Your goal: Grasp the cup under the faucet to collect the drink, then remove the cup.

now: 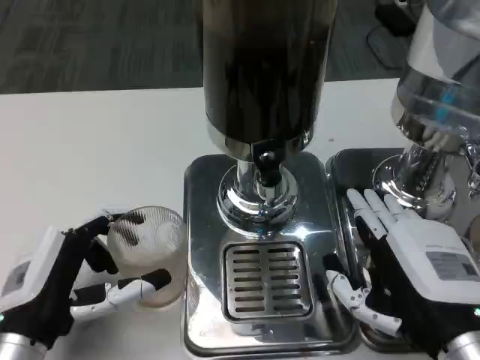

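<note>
The cup [147,253], a clear ribbed glass, stands on the white table [90,150] just left of the dispenser's chrome base [202,225], its right side close against the base's left edge. It is held by the left robot hand [79,274]: one finger curls over the far left rim and another white-and-black finger wraps low around the front of the wall, so the cup sits between them. The cup is not on the base; it stays to the left of the slotted drip grate [264,279], which lies in the near half of the base. The faucet [266,166], a short dark spout, hangs under the dark drink tank [262,67], above the shiny pedestal and just beyond the far edge of the grate. Between the faucet and the grate there is open room, and the base's raised left lip lies between the cup and that room. To the left of and beyond the cup the table is bare white up to its far edge.

The right robot hand [409,266] rests over the seam between the base and a second chrome tray [352,169] on the right, fingers spread apart and holding nothing. Its thumb reaches toward the right edge of the grate. A second dispenser [439,97], clear and silver, stands at the far right.
</note>
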Robot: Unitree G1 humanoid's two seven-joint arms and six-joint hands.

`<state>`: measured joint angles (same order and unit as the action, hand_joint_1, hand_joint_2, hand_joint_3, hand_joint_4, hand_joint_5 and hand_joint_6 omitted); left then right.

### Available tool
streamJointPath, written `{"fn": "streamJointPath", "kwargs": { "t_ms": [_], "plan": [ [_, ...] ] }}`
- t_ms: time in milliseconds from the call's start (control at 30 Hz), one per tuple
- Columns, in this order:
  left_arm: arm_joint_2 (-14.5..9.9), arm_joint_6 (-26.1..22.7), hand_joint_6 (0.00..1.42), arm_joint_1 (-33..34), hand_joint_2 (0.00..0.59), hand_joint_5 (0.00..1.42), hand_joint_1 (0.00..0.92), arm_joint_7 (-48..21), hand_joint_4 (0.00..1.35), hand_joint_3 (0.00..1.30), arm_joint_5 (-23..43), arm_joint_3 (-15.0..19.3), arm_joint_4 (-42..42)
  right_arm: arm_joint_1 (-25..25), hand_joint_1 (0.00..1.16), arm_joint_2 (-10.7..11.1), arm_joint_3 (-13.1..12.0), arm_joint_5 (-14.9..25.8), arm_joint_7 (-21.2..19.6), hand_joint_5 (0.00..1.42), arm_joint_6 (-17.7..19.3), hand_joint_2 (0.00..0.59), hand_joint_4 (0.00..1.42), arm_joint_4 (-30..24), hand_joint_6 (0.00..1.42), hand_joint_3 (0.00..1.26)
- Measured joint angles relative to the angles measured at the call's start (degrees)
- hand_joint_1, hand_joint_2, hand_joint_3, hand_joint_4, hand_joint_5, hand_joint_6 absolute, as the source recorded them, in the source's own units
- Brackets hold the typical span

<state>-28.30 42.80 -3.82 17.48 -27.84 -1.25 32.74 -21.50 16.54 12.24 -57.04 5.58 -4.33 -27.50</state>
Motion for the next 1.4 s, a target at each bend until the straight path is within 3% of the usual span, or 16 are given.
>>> {"fn": "streamJointPath", "kwargs": {
  "t_ms": [633, 933, 1400],
  "plan": [
    [0.1, 0.0, 0.96, 0.0, 0.173, 0.90, 0.557, 8.2, 0.68, 0.59, -4.8, 0.0, -0.1, 0.0, 0.23, -0.2, -0.2, -0.1, -0.5, 0.00, -0.3, 0.436, 0.00, 0.0, 0.06, 0.02],
    [0.3, 0.3, 0.97, 2.4, 0.168, 0.89, 0.561, 8.2, 0.68, 0.59, -4.7, -0.8, -1.3, -0.2, 0.23, -0.3, -0.3, -0.1, -0.9, 0.00, -0.5, 0.437, 0.00, 0.0, 0.06, 0.02],
    [0.1, 5.0, 0.99, 8.1, 0.152, 0.90, 0.541, 3.2, 0.68, 0.59, -4.7, -5.8, -1.2, -0.7, 0.23, -0.7, -0.7, -0.1, -1.9, 0.00, -1.7, 0.437, 0.00, -0.2, 0.06, 0.02]
  ]
}}
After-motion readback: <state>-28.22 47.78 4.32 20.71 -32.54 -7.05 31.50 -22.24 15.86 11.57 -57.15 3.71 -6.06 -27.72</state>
